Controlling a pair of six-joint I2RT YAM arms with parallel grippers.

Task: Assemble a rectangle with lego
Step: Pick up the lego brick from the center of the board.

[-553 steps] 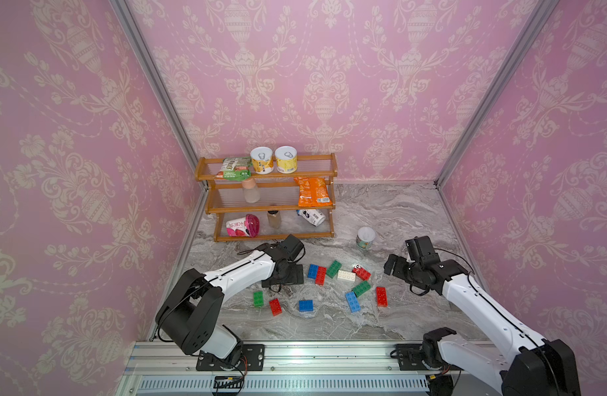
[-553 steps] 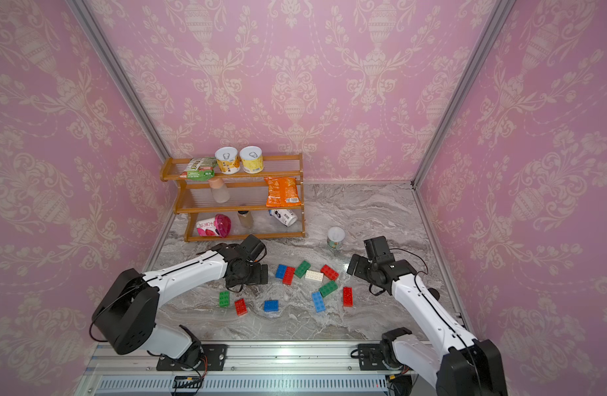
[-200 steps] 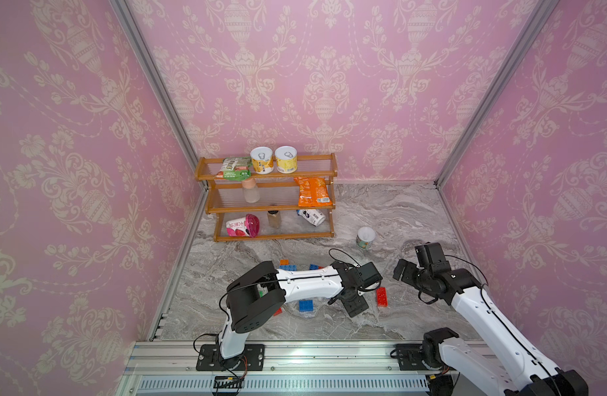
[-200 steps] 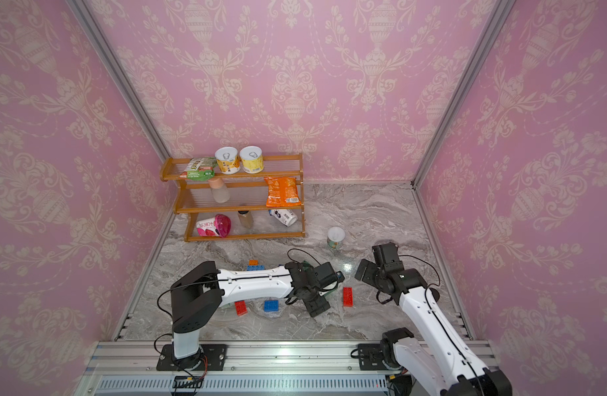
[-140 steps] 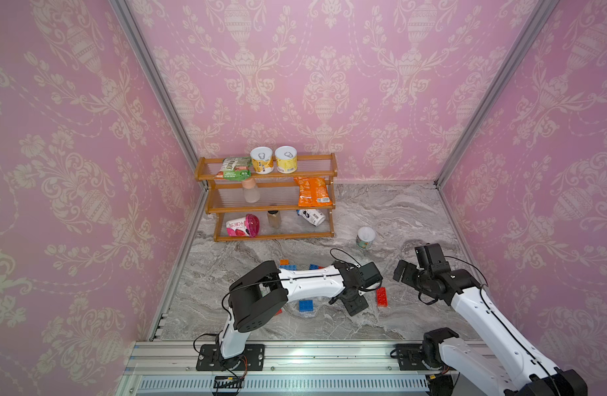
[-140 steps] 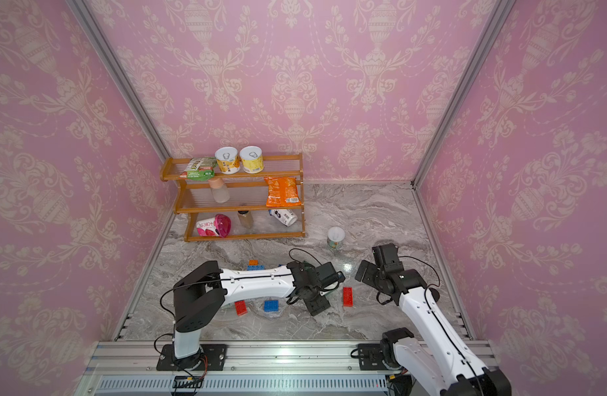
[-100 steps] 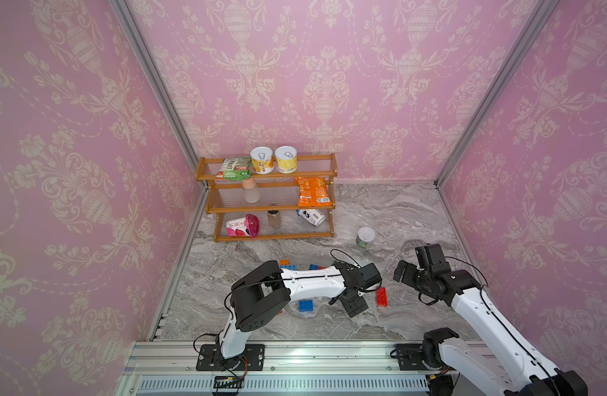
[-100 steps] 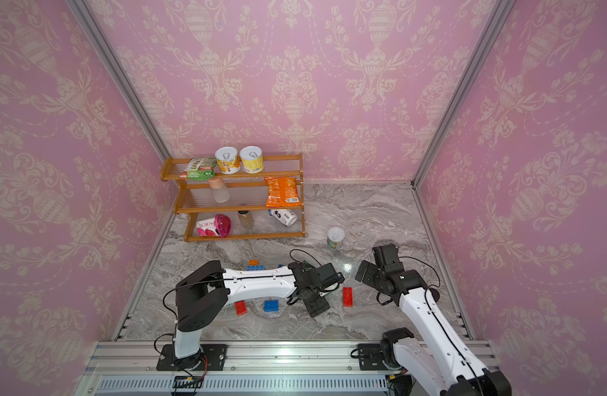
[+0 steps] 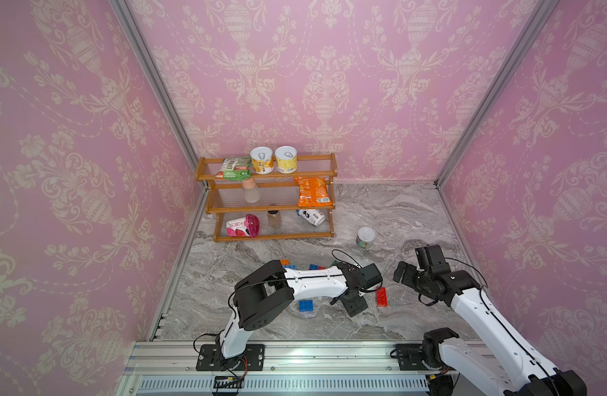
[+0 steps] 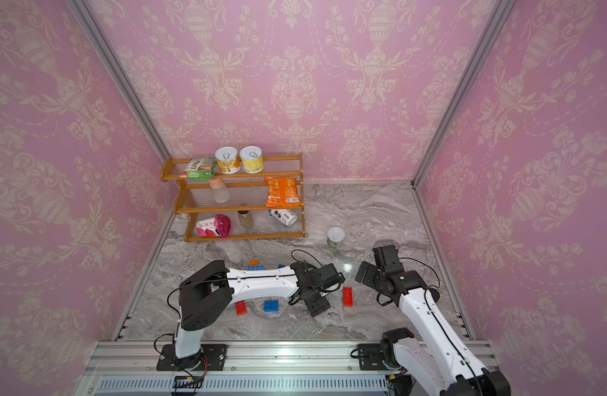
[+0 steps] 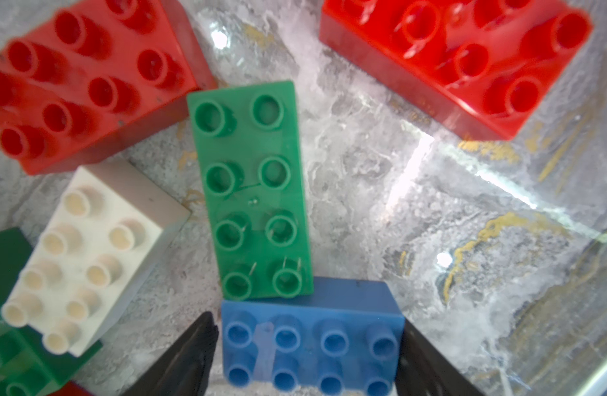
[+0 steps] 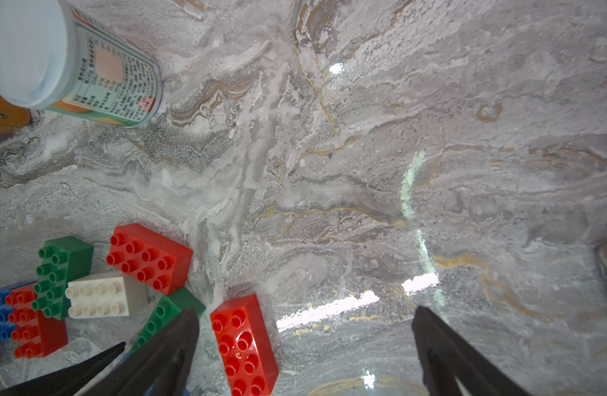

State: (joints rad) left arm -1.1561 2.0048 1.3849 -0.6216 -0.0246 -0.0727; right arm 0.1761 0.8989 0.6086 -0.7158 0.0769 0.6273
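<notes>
Straddling the blue brick (image 11: 310, 337), my left gripper's (image 11: 307, 324) hold is unclear, fingers (image 11: 188, 360) cropped; right gripper (image 12: 305, 310) hangs released nearby.

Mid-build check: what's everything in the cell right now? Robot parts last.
shelf: 1, wooden, back corner
cans: 2, yellow, top tier
packet: 1, green, top tier
bottle: 1, clear, middle tier
bag: 1, orange, middle tier
pink cup: 1, lying, bottom tier
jar: 1, brownish, bottom tier
carton: 1, white, lying, bottom tier
cup: 1, white lid, on table near shelf
red bricks: 4 seen, on table
blue bricks: at least 3; one between left jaws
green bricks: at least 2, mid-table
white brick: 1, beside green
orange brick: 1, behind left arm
table: 1, grey marble
left gripper: black, straddling a blue brick
right gripper: black, open, above table beside a red brick
</notes>
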